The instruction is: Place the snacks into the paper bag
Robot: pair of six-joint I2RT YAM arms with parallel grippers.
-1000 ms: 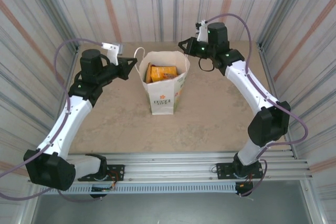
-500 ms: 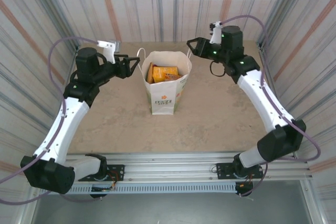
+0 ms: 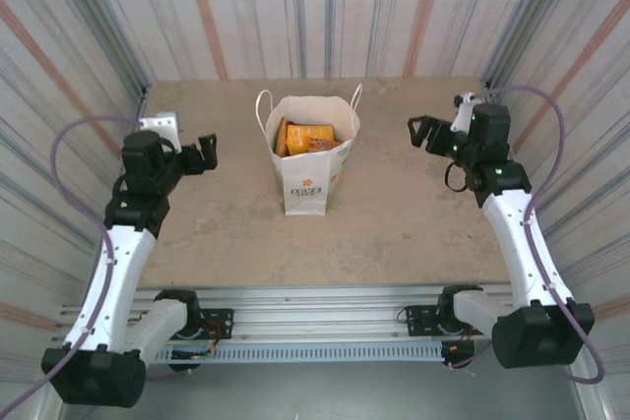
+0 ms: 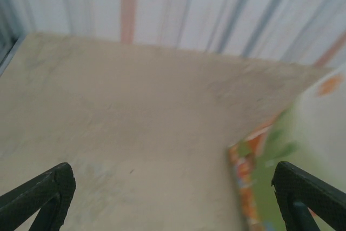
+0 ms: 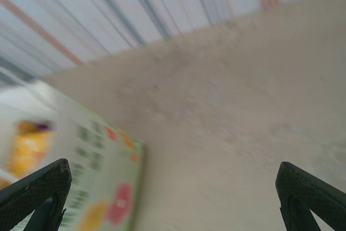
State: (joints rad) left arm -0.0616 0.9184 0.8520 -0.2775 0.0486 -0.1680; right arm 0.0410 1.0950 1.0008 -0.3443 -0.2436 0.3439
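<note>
A mottled beige desk (image 3: 394, 233) sits between striped corrugated walls (image 3: 315, 7). The white paper bag (image 3: 307, 179) stands upright near centre, with snacks (image 3: 307, 135) inside. Left jaws at nine o'clock and right jaws at three are both released, holding nothing.

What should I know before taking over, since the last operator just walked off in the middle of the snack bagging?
Left gripper: jaws open, holding nothing, to the left of the paper bag and apart from it.
Right gripper: jaws open, holding nothing, to the bag's right and apart from it.
Paper bag: upright mid-table, cord handles up.
Snacks: yellow-orange packets lie inside the bag's mouth; the number cannot be counted from above.
Done: every snack I can see is in the bag.
Left: probably nothing to load; check the count inside, then park the arms.
</note>
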